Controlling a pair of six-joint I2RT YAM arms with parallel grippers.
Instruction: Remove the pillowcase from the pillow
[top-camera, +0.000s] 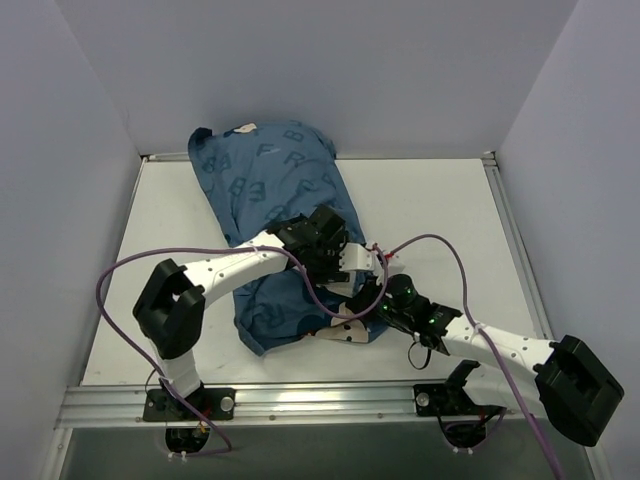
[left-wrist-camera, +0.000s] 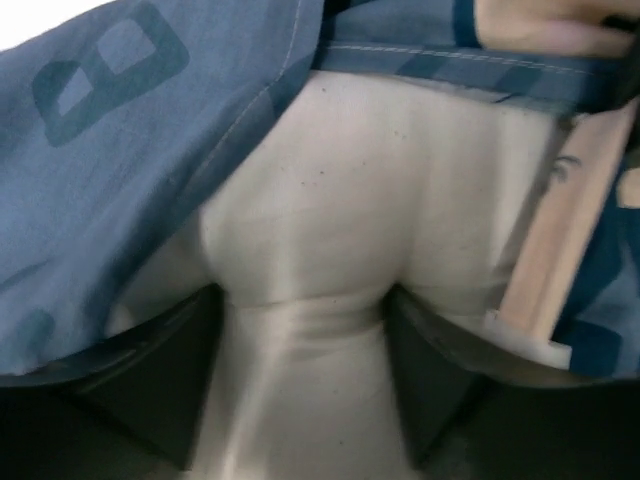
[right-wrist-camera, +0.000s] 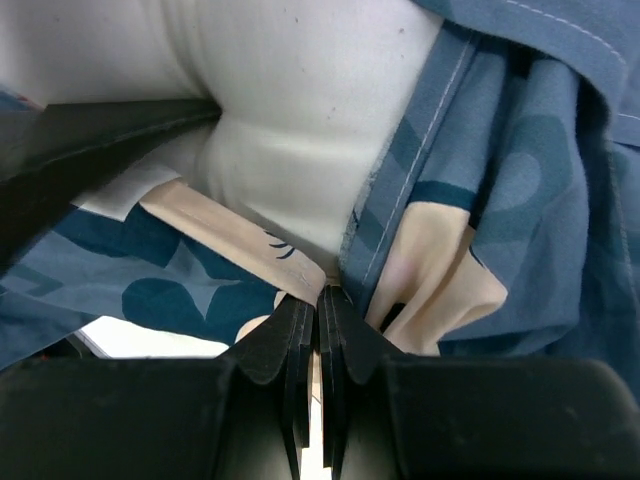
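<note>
Honestly, from above the pillow (left-wrist-camera: 340, 190) is basically buried under the pillowcase (top-camera: 270, 190) and both arms, mid-table. The left gripper (left-wrist-camera: 303, 300) squeezes bare white pillow. The right gripper (right-wrist-camera: 320, 300) is pinched tight on the pillowcase hem, its tips crowded by folds. White table (top-camera: 440, 210), plain pale walls (top-camera: 330, 70).

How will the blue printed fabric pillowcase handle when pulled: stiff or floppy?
Likely floppy: the blue printed pillowcase drapes in loose folds beside the right gripper. Probably thin, light: its edge pinches flat between shut jaws. May drag on the plump white pillow bulging inside.
</note>
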